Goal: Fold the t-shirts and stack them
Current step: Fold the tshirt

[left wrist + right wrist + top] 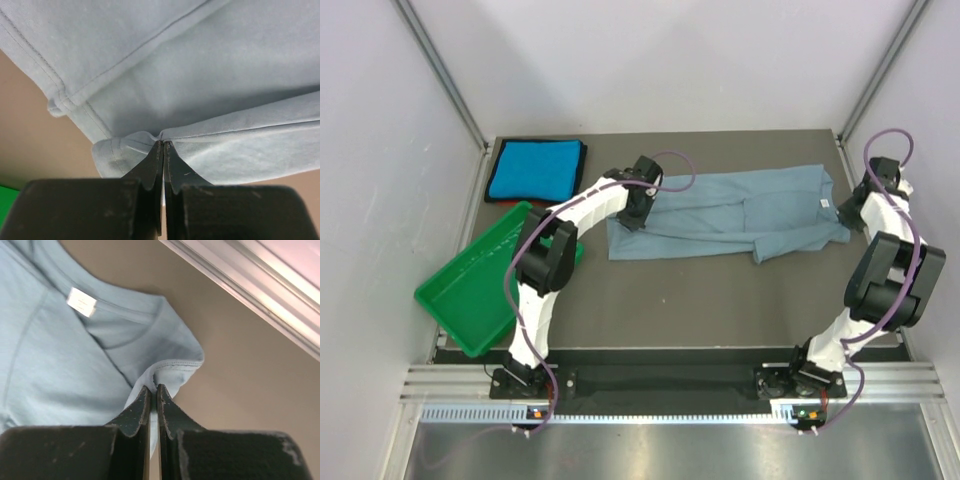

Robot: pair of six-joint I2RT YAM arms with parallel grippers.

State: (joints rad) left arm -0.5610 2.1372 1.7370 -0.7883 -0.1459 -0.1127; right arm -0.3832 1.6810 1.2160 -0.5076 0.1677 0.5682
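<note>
Top external: left claw (pixel 631 222) and right claw (pixel 846 213) clamp opposite ends of grey-blue t-shirt (pixel 720 215).

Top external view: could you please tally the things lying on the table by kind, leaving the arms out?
T-shirts: at least 3 (grey-blue t-shirt spread across the middle; turquoise t-shirt in a neat rectangle at the far left corner, on top of a black one)
Trays: 1 (green tray at the left edge)
Total: at least 4
</note>
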